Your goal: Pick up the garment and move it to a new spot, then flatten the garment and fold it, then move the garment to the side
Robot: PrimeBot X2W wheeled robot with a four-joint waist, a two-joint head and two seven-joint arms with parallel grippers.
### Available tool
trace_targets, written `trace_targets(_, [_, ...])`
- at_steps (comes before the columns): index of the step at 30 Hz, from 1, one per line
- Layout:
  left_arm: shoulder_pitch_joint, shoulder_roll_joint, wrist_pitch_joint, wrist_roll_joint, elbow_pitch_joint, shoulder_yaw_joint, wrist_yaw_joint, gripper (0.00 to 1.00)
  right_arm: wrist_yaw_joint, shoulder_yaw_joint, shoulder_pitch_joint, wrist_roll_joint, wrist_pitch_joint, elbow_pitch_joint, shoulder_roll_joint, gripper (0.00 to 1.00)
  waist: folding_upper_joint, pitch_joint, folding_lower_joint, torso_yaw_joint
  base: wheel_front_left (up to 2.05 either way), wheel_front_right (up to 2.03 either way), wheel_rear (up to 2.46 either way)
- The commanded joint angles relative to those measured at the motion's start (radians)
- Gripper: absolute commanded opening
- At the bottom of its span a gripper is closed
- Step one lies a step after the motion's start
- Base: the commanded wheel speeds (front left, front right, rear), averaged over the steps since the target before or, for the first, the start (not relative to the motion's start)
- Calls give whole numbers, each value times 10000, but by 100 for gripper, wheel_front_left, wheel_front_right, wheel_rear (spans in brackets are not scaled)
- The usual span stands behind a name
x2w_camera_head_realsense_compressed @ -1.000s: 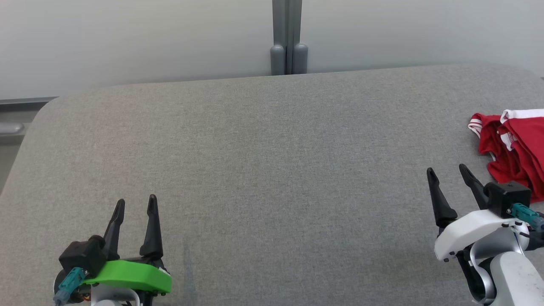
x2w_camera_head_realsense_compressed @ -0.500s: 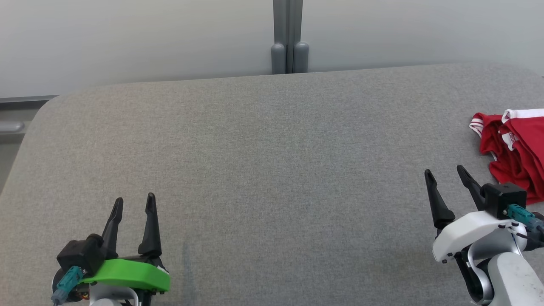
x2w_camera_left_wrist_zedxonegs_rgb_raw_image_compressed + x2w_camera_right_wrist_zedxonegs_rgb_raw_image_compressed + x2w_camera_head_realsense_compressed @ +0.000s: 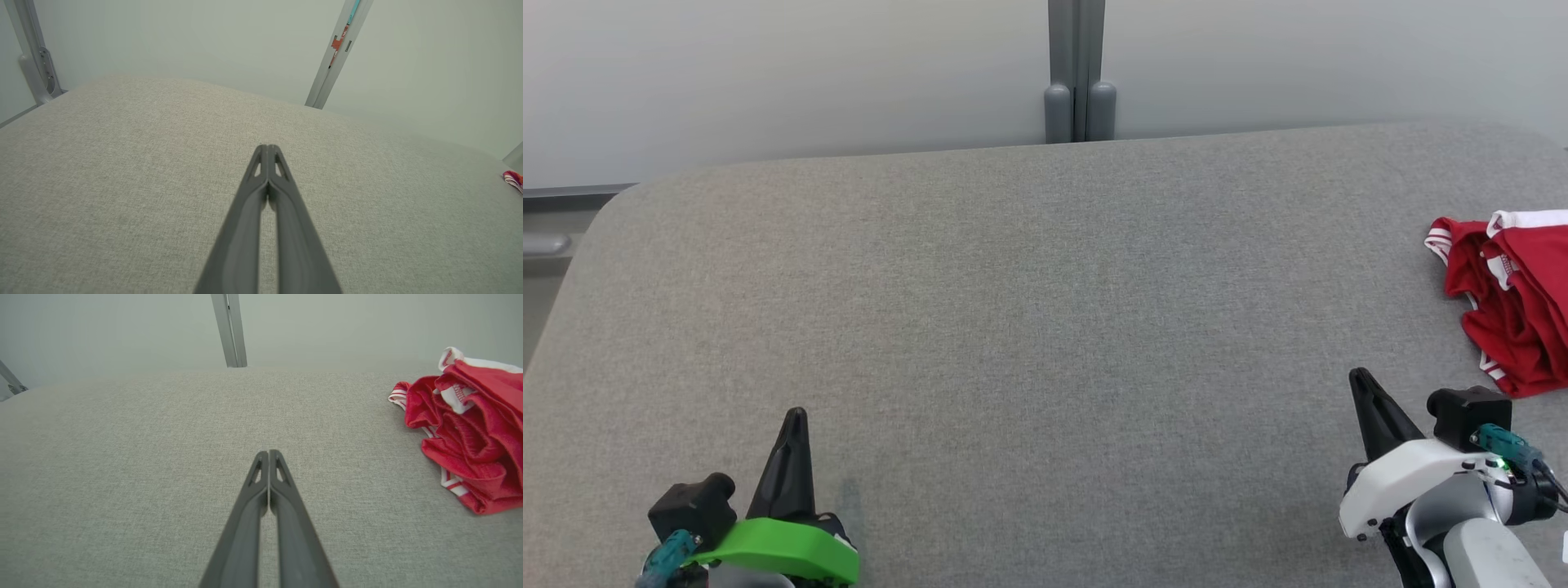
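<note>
The left gripper (image 3: 795,418) and right gripper (image 3: 1361,380) are each seen with dark fingers pressed together, nothing held. The crumpled red garment with white trim (image 3: 1515,318) lies at the right edge of the grey fabric-covered table (image 3: 1045,310), near the right gripper but apart from it, elongated far-to-near. Its folds are plainly shown in the right wrist view and as a mere sliver in the left wrist view.

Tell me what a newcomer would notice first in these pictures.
The crumpled red garment with white trim stands out, lying at the far right edge of the plain grey table. Next come the green-cased left claw at the lower left of the head view and the white-cased right claw at the lower right. Both are shut, empty and apart from the garment.
</note>
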Motion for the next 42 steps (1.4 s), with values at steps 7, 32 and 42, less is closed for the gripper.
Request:
trace_targets(7, [-153,-12,412,-1456,-234,227,-3,0,-1,-206,-188,1621,178,-173,54,0,0,-17,1,-23,0,0,0])
trace_targets(32, [-329,-72,1447,-4855,-460,687,-9,0,-5,-538,-218,5508,599,-260,371,0,0,-73,1,-92,0,0,0])
trace_targets(42, [-394,-92,1804,-6013,-539,838,-12,0,-5,-660,-238,6826,750,-276,481,0,0,-96,1,-121,0,0,0])
